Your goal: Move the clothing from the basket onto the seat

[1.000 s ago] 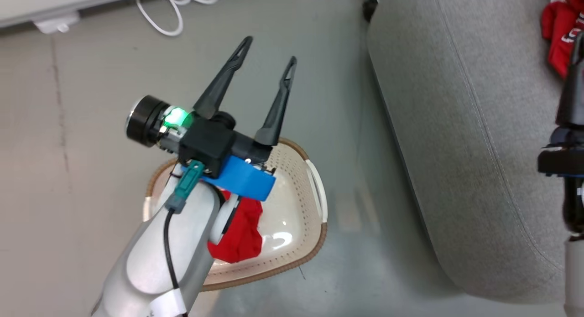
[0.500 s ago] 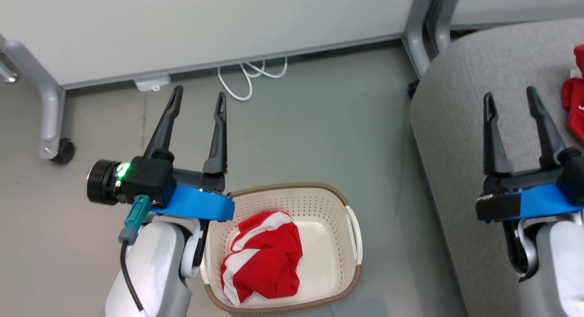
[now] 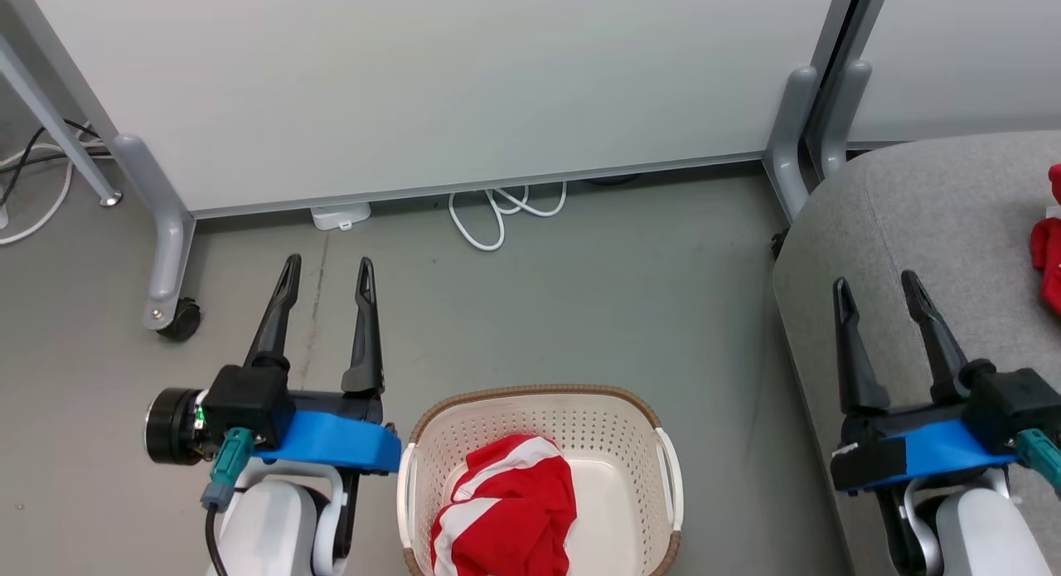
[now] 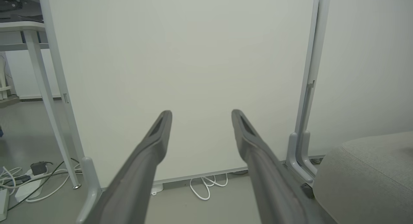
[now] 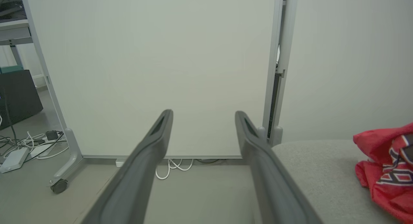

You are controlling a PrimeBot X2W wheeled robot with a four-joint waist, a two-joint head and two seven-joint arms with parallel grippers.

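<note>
Left gripper [image 3: 328, 263] and right gripper [image 3: 875, 280] stood open, empty; 1 red garment [image 3: 506, 518] lay in the basket [image 3: 539, 390], another garment [image 3: 1047, 257] on the seat [image 3: 912, 220].

Here's the left end effector [image 3: 328, 263]: two long dark fingers [image 3: 278, 311], tapered and slotted near the tips, on a black block [image 3: 247, 398]. Bright blue bracket [image 3: 340, 440] beneath, black round cap [image 3: 168, 425] at the side, teal plug [image 3: 228, 462] feeding a black cable [image 3: 214, 547]. Glossy pale forearm [image 3: 265, 526]. The right end effector [image 3: 876, 280] matches, with a blue band [image 3: 953, 447].
</note>
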